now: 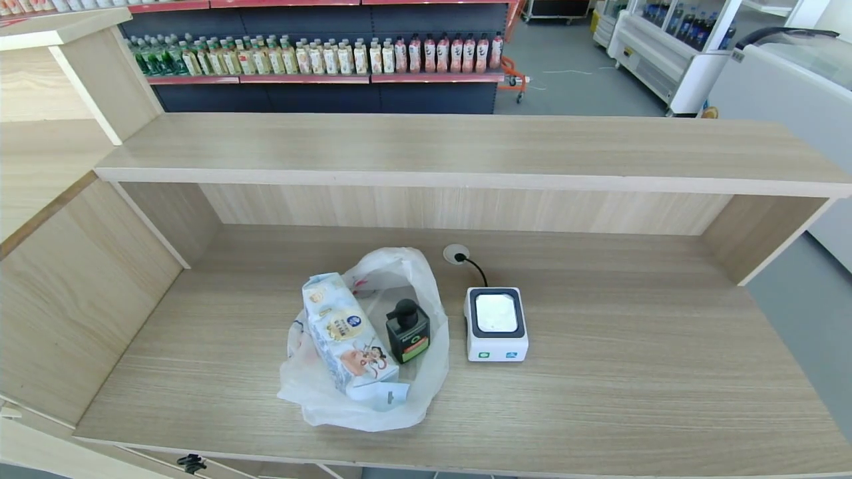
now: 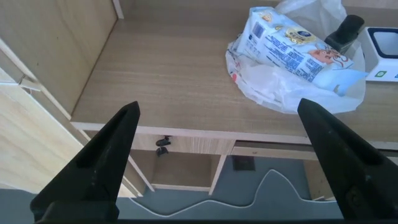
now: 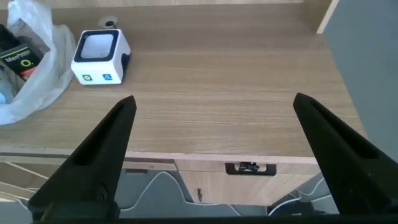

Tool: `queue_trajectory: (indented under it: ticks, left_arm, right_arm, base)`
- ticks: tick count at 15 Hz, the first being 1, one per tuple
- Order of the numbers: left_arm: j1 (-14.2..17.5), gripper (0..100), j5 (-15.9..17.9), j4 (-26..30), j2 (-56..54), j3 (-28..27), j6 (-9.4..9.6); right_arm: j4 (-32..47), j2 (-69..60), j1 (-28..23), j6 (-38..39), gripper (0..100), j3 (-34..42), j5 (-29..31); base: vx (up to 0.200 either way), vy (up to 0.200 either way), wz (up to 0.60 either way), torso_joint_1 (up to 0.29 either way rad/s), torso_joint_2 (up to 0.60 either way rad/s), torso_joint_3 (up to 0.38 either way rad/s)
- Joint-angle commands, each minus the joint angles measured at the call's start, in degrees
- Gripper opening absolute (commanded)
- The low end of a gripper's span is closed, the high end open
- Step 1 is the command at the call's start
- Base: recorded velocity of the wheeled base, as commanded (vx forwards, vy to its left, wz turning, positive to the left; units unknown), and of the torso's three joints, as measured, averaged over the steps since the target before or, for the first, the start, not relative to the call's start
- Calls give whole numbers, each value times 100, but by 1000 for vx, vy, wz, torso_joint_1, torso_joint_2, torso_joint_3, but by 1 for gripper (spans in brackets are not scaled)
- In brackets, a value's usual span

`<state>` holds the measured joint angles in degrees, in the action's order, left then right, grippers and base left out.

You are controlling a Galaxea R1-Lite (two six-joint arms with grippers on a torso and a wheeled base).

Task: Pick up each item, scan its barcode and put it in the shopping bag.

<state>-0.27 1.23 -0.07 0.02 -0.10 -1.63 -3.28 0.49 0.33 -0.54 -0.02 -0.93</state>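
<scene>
Left end effector (image 2: 217, 107): fingers spread wide, nothing between them. I see it hanging just off the counter (image 1: 632, 379) front edge, toward the front-left corner, touching nothing.

Shopping bag (image 1: 313, 392): white plastic, slumped open on the counter a bit left of centre, nearer the front edge than the back.

Soft pack (image 1: 343, 332): blue-and-white, lying on its side on the bag's left half, long axis running back to front. I can't tell whether it is properly inside the bag or just on top of the plastic.

Pump bottle (image 1: 407, 332): dark, upright, just beside the pack on its right, within the bag's open mouth.

Scanner (image 1: 496, 324): white box with its window facing up, just right of the bag, with a narrow gap between them. Its black cable (image 1: 476, 267) runs back to a grommet (image 1: 456, 253) in the counter, toward the back edge.

Right end effector (image 3: 214, 98): fingers wide apart, holding nothing. It hangs off the front edge over the counter's right half, well apart from the scanner.

Behind the raised ledge (image 1: 466, 146), a shelf of bottles (image 1: 319, 56).
</scene>
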Motion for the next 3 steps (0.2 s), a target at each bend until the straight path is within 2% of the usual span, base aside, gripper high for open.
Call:
queue_trajectory:
  ticks: [1, 3]
  left_arm:
    - [0, 100, 0, -1, -2, 1, -4]
    - [0, 100, 0, -1, -2, 1, -4]
  right_arm:
    - [-6, -49, 2, 1, 100, 2, -4]
    - [-6, -49, 2, -34, 100, 2, -4]
  base:
    - [0, 0, 0, 0, 0, 0]
    - [0, 0, 0, 0, 0, 0]
